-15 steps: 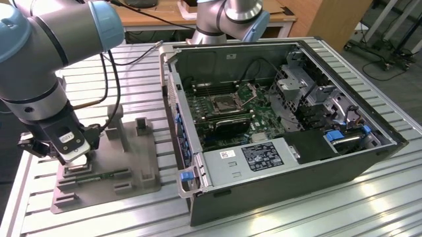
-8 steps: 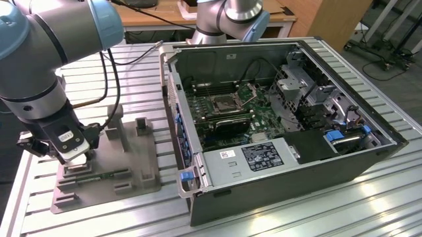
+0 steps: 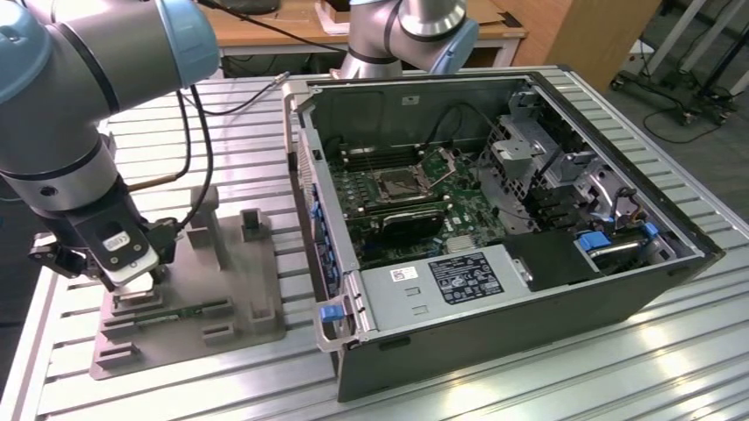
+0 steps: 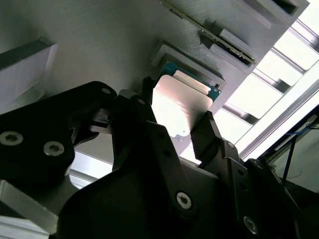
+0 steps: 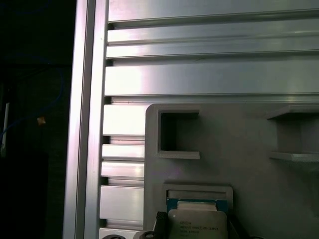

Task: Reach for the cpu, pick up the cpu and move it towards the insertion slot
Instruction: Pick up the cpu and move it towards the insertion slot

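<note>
On the slotted metal table (image 3: 527, 386), a grey tray (image 3: 240, 281) holds the cpu (image 4: 180, 107); the claw (image 4: 177, 99) straddles it; whether it grips cannot be told.

Slotted aluminium table (image 3: 655, 368), with bright glare toward the exterior view's right. Wooden desk (image 3: 281, 31) behind it. Wooden panel (image 3: 585, 35) beside the desk. Dark floor (image 3: 716, 103) with loose cables (image 3: 685, 123) and wheeled stand bases (image 3: 644, 81).
</note>
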Tool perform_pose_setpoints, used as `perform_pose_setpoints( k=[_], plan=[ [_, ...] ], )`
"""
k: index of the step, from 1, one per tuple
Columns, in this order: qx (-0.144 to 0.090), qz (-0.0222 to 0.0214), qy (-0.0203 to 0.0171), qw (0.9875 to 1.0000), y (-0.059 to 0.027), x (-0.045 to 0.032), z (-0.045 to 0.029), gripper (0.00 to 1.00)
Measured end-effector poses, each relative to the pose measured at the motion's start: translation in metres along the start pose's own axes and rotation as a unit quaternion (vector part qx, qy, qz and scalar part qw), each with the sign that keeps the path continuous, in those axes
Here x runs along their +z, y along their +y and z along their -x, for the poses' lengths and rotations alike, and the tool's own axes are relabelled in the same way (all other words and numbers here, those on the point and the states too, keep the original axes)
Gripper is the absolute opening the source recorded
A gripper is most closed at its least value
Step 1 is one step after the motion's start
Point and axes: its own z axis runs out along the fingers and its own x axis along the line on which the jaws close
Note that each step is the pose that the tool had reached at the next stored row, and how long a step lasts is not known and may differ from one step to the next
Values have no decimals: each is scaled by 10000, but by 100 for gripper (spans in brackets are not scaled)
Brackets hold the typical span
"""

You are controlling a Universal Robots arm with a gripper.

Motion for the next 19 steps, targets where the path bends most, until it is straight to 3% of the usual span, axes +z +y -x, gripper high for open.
perform_pose_setpoints(
  k=[19],
  plan=[
    [0, 4, 0, 10000, 3, -93, -1, 54]
  ],
)
